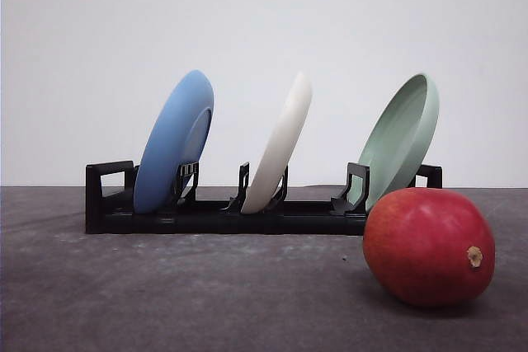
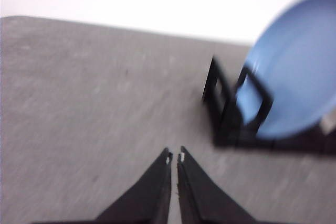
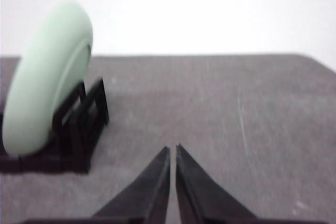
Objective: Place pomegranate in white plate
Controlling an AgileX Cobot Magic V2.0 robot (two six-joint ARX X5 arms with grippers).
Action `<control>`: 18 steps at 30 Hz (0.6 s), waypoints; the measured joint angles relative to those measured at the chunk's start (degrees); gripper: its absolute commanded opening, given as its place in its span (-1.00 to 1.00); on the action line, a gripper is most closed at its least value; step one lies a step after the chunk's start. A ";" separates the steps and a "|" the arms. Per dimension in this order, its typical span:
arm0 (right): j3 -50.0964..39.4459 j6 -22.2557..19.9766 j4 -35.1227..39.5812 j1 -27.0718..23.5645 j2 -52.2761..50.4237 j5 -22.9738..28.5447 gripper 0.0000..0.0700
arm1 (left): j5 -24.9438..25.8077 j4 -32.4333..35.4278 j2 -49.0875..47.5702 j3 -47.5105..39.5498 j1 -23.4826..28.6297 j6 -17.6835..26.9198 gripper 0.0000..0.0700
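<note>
The pomegranate (image 1: 429, 246), round and red with a small brown crown stub, lies on the dark table at the front right. The white plate (image 1: 280, 144) stands on edge in the middle slot of a black rack (image 1: 206, 217), behind and left of the fruit. My left gripper (image 2: 175, 158) is shut over bare table, with nothing between its fingers, near the rack end that holds the blue plate (image 2: 294, 72). My right gripper (image 3: 172, 151) is shut too, empty, over bare table beside the rack end with the pale green plate (image 3: 47, 77).
In the rack, the blue plate (image 1: 175, 139) stands in the left slot and the pale green plate (image 1: 402, 138) in the right slot, just behind the fruit. The grey table (image 1: 165, 294) stretches in front of the rack. A white wall lies behind.
</note>
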 measured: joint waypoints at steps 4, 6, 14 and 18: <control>0.00 3.38 3.48 0.00 0.00 0.02 -0.98 | 0.00 5.71 0.00 0.00 -0.02 -8.17 -1.00; 0.00 6.76 6.06 0.00 0.00 0.02 -0.98 | -0.02 9.27 0.00 0.00 -0.02 -11.07 -1.00; 2.94 21.18 7.95 0.00 0.00 -1.31 -0.98 | -0.39 15.02 0.03 2.52 -0.02 -14.71 -0.99; 9.56 23.42 0.14 0.00 0.03 -1.58 -0.98 | -0.42 5.26 0.84 10.08 -0.02 -15.11 -0.99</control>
